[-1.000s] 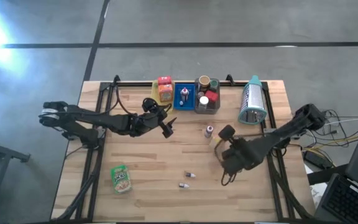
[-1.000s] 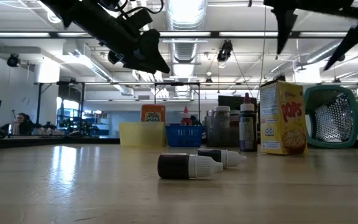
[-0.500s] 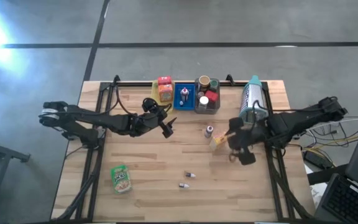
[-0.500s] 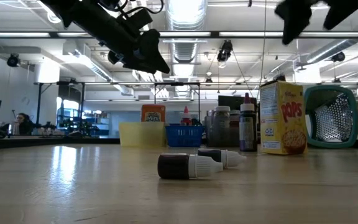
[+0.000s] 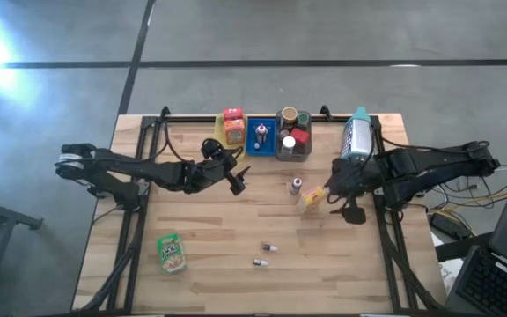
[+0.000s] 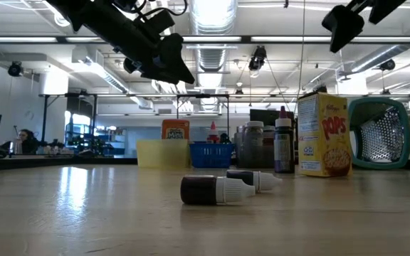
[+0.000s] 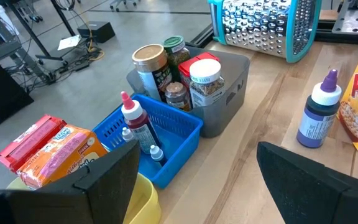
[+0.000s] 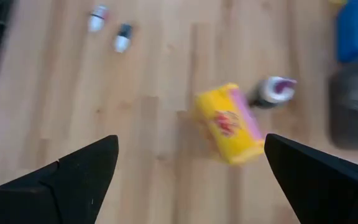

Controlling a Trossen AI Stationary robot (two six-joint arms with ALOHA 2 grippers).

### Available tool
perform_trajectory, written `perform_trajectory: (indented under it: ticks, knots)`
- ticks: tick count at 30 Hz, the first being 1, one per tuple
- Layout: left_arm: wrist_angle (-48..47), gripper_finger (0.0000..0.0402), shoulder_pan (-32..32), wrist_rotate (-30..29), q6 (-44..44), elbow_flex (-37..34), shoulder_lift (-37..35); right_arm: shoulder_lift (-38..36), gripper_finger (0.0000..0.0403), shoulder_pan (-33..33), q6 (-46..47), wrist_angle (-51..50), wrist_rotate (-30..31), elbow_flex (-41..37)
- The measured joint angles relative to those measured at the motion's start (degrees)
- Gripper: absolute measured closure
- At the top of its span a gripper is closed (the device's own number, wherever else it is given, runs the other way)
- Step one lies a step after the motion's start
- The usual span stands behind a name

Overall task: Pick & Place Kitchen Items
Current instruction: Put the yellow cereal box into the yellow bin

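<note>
A yellow snack box [image 5: 311, 199] stands upright on the table, with a dark bottle with a purple cap [image 5: 297, 186] just to its left. Two tiny vials [image 5: 269, 248] [image 5: 259, 261] lie on their sides nearer the front, and a green pouch [image 5: 172, 253] lies flat at the near left. My right gripper [image 5: 341, 202] hangs open above the table just right of the box [image 8: 229, 124], touching nothing. My left gripper [image 5: 234, 180] waits open in the air before the trays, facing the blue tray [image 7: 160, 143].
Yellow tray [image 5: 231, 132], blue tray [image 5: 260, 136] and grey tray [image 5: 293, 141] stand in a row at the far edge, holding boxes, bottles and jars. A teal-framed grater [image 5: 357, 141] lies at the far right. Bare wood lies around the vials.
My right gripper has risen and drawn back from over the table's middle toward the right and far side, rolling as it went, and has stayed open. The yellow box it stood over now shows uncovered in the high view.
</note>
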Motion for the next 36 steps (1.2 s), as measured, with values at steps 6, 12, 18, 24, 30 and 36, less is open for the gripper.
perform_trajectory:
  ticks: [6,12,18,24,30,36]
  knots:
    - [-0.02,0.0073,0.00,0.00,0.00,0.00,0.00,-3.23,0.0003,-0.01,-1.64,-0.41,3.47,-1.83]
    - [0.00,0.0073,0.02,0.00,0.00,0.00,0.00,-9.25,0.0003,-0.10,-1.81,-0.47,4.63,-7.40]
    - [0.09,0.0073,0.01,0.00,0.00,0.00,0.00,-13.92,0.0003,-0.11,-2.13,-0.07,4.94,-13.52]
    - [0.13,0.0073,0.02,0.00,-0.02,-0.01,0.00,-16.21,0.0003,-0.10,-2.88,1.48,6.08,-17.82]
    - [0.13,0.0073,0.00,0.00,-0.02,0.00,0.00,-16.10,0.0003,-0.12,-1.66,1.21,9.04,-17.51]
    - [0.11,0.0073,0.00,0.00,-2.95,0.00,0.00,-13.40,0.0003,-0.10,9.37,4.25,9.07,-16.90]
